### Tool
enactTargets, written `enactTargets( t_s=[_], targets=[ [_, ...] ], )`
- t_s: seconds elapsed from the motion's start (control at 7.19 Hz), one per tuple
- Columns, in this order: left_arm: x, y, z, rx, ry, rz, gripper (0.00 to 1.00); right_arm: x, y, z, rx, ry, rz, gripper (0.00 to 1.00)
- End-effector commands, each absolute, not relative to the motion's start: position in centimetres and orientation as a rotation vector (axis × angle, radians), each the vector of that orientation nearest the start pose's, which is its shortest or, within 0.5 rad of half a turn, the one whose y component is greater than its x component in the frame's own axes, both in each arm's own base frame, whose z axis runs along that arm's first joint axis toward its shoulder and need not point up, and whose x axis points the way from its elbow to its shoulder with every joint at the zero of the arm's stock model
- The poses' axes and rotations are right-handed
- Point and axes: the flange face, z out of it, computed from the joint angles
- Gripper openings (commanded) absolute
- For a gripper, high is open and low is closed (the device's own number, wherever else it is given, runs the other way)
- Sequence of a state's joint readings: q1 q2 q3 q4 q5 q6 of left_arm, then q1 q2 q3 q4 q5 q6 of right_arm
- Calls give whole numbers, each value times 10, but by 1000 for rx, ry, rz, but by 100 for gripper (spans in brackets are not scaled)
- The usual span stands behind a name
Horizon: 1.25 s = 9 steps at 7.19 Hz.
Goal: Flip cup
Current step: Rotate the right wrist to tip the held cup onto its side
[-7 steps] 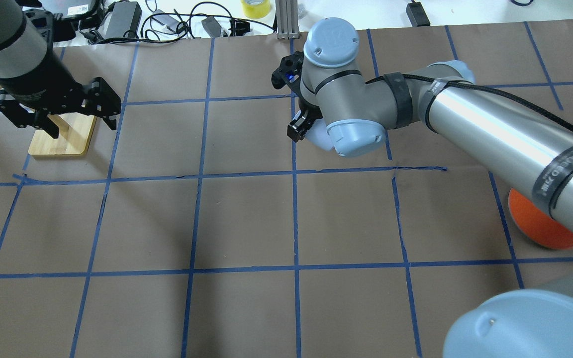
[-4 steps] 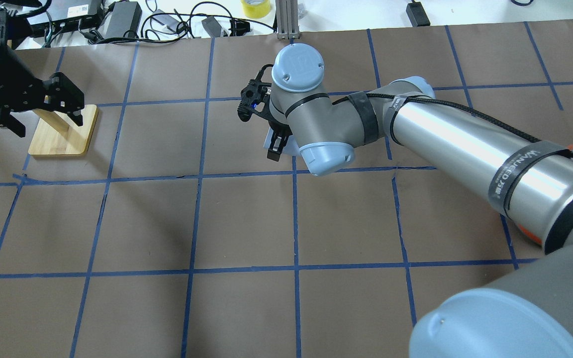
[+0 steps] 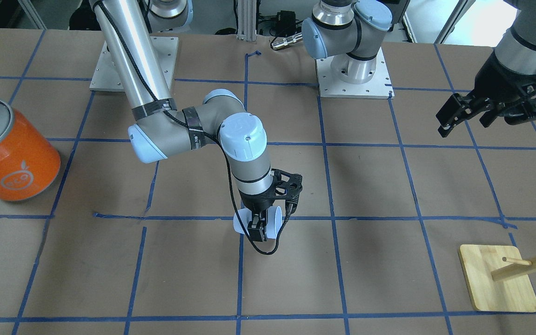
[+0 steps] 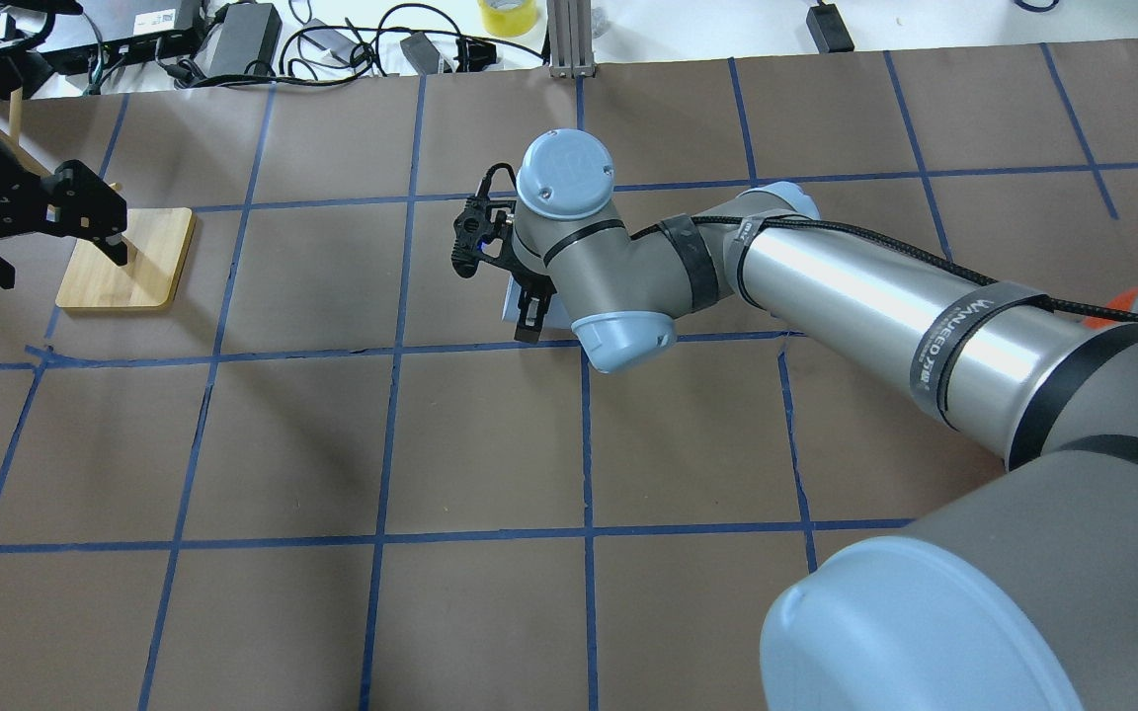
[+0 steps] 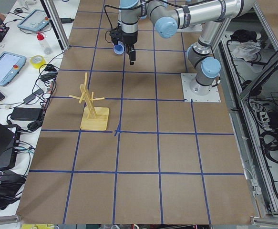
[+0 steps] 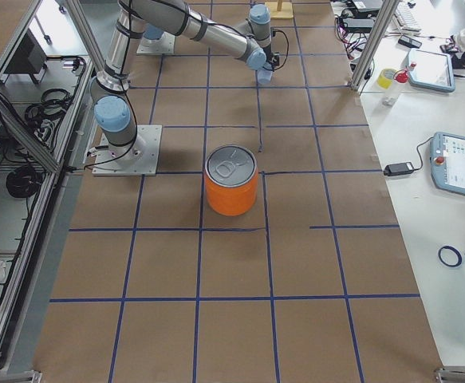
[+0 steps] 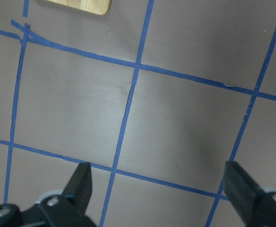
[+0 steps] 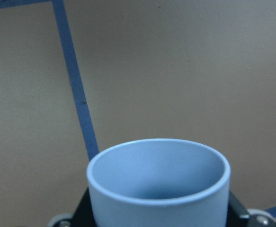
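Note:
My right gripper point(image 3: 261, 226) is shut on the cup point(image 3: 239, 223), a small pale lavender-blue tumbler, and holds it tilted on its side just above the brown table near a blue tape crossing. In the overhead view only a sliver of the cup point(image 4: 510, 301) shows under the wrist. The right wrist view shows the cup's open mouth point(image 8: 159, 184) between the fingers, blue inside. My left gripper point(image 3: 463, 124) is open and empty, far from the cup, above the table near the wooden stand; it also shows in the left wrist view point(image 7: 159, 182).
A large orange can point(image 3: 10, 153) with a silver lid stands upright at the table's right-arm end. A wooden peg stand point(image 3: 498, 279) on a bamboo base sits near the left arm. Cables and power bricks point(image 4: 233, 35) lie beyond the far edge.
My right arm has swung left in the overhead view, carrying the cup with it. My left gripper has drawn back toward the left edge, uncovering the wooden base.

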<state>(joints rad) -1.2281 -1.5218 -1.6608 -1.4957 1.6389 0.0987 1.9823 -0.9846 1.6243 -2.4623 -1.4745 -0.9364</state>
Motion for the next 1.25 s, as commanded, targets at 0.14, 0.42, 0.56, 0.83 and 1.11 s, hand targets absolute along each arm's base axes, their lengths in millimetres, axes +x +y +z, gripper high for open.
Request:
enactTargets(
  t_s=[0.14,0.42,0.56,0.83,1.11],
  targets=[
    [41,-490,472,-375,3048,-17,100,398,-555,205,-1944,2404,-409,59],
    [40,-488,461,-372,3054,15,100,398,-554,205,-1936,2404,-408,100],
    [38,-488,460,-368,3056,17,100,398,-553,208,-1942,2411,-412,100],
    [38,-488,460,-365,3056,15,100,403,-551,242,-1957,2407,-481,100],
    [30,-491,460,-373,3125,-9,100,389,-545,295,-1929,2420,-519,100]
  ],
)
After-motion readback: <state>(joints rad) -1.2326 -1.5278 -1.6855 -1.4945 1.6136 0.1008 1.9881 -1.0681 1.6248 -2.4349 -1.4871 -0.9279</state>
